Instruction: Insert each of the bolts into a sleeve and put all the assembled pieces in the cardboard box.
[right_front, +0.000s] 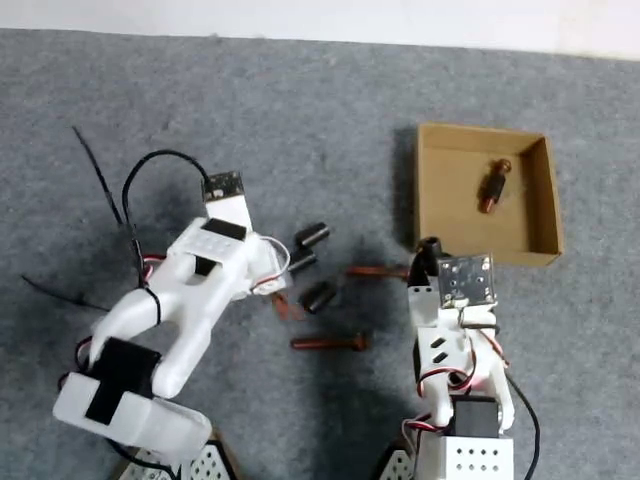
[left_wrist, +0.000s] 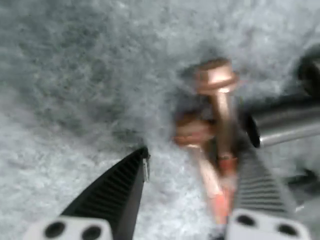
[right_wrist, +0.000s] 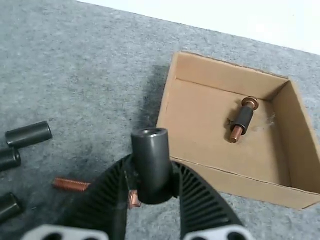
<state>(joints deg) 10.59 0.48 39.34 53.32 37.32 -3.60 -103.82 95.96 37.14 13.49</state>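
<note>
Grey felt table (right_front: 300, 100) | right end effector (right_wrist: 151, 172) clamped on sleeve (right_wrist: 150, 147) | left end effector (left_wrist: 195, 155) apart around bolt (left_wrist: 222, 100)

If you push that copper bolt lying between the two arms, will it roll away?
Probably only a bit. The bolt is round, so it could roll, but its wider head would likely swing it around, and the fuzzy mat should slow it. It looks stiff.

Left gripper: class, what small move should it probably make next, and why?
Probably shut on the bolt. The left gripper is open, and that bolt's shank lies between its fingers, close to one of them. The right gripper holds a sleeve upright with its bore open, ready to take a bolt.
</note>
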